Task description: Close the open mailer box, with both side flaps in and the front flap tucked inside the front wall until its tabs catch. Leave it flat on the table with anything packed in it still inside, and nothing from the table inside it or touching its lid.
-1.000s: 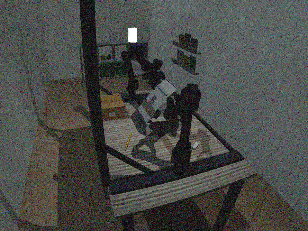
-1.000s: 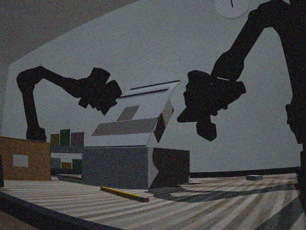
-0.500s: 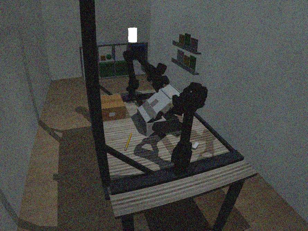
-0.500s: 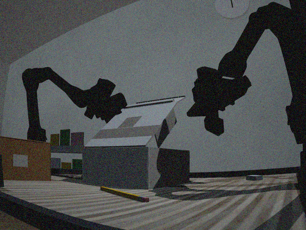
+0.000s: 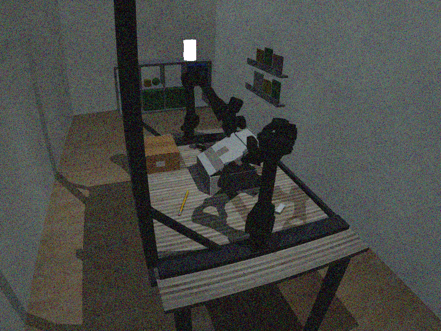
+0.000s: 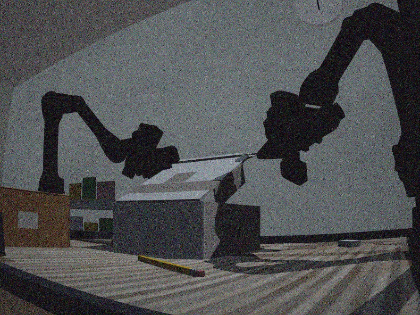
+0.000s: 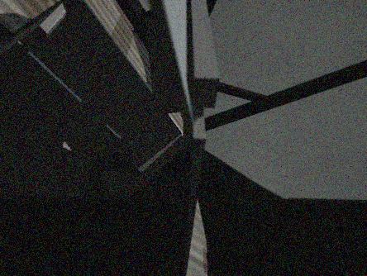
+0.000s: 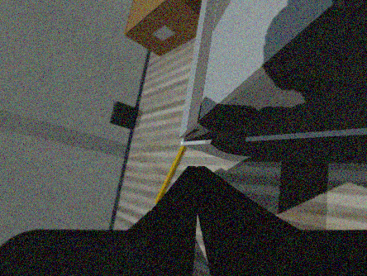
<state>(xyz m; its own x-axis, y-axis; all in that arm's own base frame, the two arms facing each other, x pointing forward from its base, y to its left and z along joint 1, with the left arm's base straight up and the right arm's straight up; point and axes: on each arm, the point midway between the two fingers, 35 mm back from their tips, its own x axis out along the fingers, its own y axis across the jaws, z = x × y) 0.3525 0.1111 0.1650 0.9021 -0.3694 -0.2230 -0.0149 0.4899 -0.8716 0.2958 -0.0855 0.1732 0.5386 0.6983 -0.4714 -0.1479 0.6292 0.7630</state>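
The grey-white mailer box (image 5: 213, 183) (image 6: 159, 227) stands on the table. Its lid (image 5: 231, 147) (image 6: 206, 170) (image 8: 237, 41) is tilted partway down over it, raised at the far side. A dark side flap (image 6: 230, 188) hangs under the lid's edge in the exterior view. The front flap (image 5: 246, 136) extends beyond the lid. My left gripper (image 7: 192, 159) is shut on the lid's edge, seen edge-on between its fingertips. My right gripper (image 6: 258, 156) (image 8: 195, 174) is shut and empty, its tips close to the front flap's corner; contact is unclear. The box's inside is too dark to judge.
A brown carton (image 5: 162, 158) (image 6: 44, 230) (image 8: 182, 30) stands beside the mailer box. A yellow pencil (image 5: 183, 202) (image 6: 171, 266) (image 8: 169, 179) lies in front of it. A small white block (image 5: 280, 207) (image 6: 348, 243) lies on the right arm's side. Dark frame bars border the table.
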